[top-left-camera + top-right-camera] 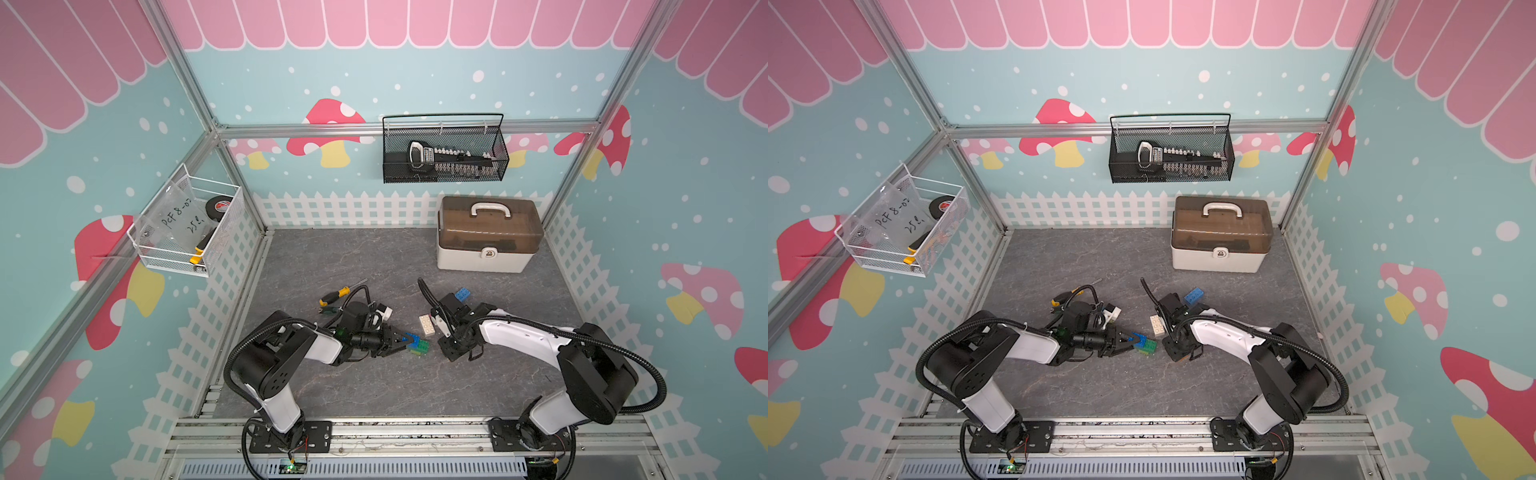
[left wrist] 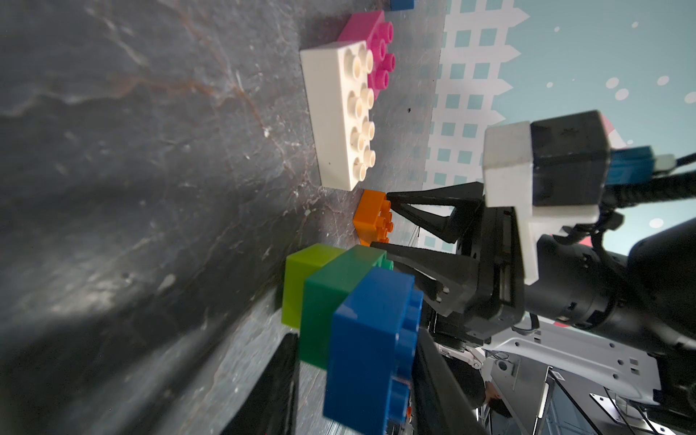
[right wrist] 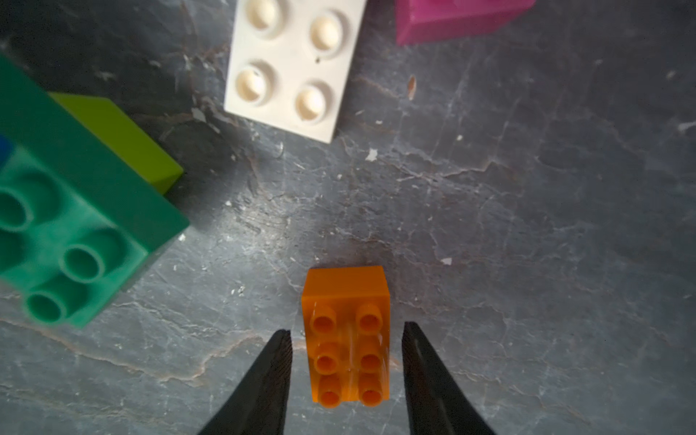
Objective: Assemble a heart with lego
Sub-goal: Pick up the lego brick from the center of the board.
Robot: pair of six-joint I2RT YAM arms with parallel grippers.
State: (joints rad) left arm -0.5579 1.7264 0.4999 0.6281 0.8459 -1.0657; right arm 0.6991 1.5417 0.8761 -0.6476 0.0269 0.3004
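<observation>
Your left gripper clamps the blue-green-lime brick stack; right gripper, jaws narrowly apart, could twist the small orange plastic brick if skewed.

The table is veined grey. It shows an orange brick, white brick, pink brick, lime brick, green brick and blue brick.

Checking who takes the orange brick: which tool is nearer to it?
Right. The right tool straddles the orange brick, a finger on each side, not touching. The left tool is off to one side, clamped on the blue-green-lime stack.
</observation>
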